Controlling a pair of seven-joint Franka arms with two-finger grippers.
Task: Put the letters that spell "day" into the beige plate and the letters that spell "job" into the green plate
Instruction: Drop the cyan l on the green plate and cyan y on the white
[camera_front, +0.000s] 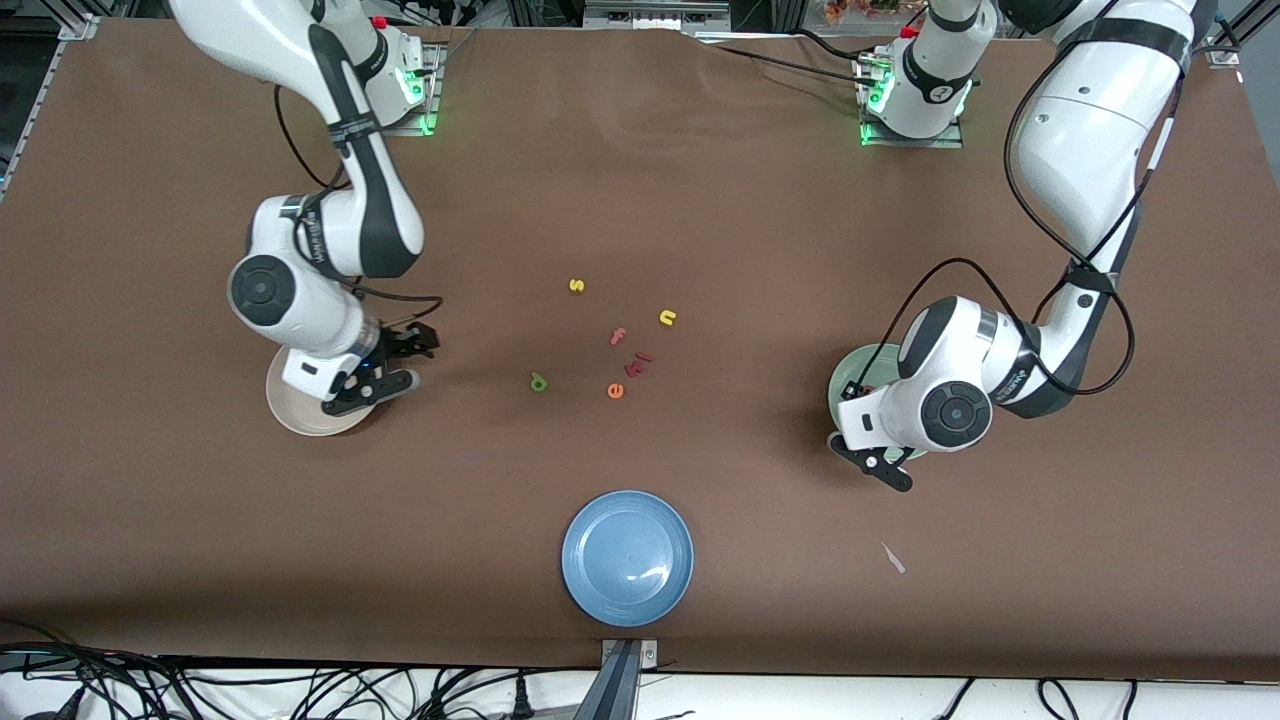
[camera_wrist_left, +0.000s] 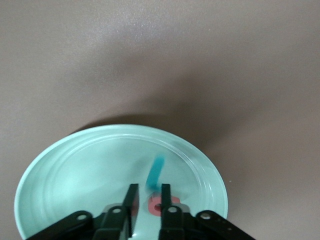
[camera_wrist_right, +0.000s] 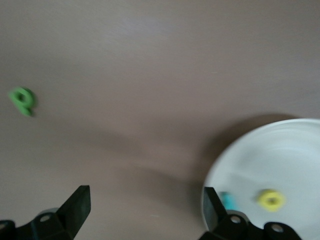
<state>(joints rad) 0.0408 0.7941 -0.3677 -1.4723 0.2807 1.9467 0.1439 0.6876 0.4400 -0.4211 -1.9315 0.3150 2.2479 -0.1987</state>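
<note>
My left gripper (camera_front: 868, 460) hangs over the green plate (camera_front: 855, 375), its fingers (camera_wrist_left: 131, 200) a narrow gap apart and holding nothing. In the left wrist view the green plate (camera_wrist_left: 75, 170) holds a blurred teal "j" (camera_wrist_left: 156, 172) just past the tips and a salmon "b" (camera_wrist_left: 162, 205) beneath them. My right gripper (camera_front: 400, 365) stands wide open and empty at the edge of the beige plate (camera_front: 300, 410). That beige plate (camera_wrist_right: 290, 160) holds a yellow "a" (camera_wrist_right: 271, 200) and a teal "y" (camera_wrist_right: 227, 200). The green "d" (camera_front: 538, 381) lies on the table mid-way between the arms.
Loose letters lie near the table's middle: a yellow "s" (camera_front: 576, 286), a yellow "n" (camera_front: 668, 318), a pink "f" (camera_front: 618, 336), red pieces (camera_front: 638, 362) and an orange "e" (camera_front: 615, 391). A blue plate (camera_front: 627, 557) sits nearest the front camera.
</note>
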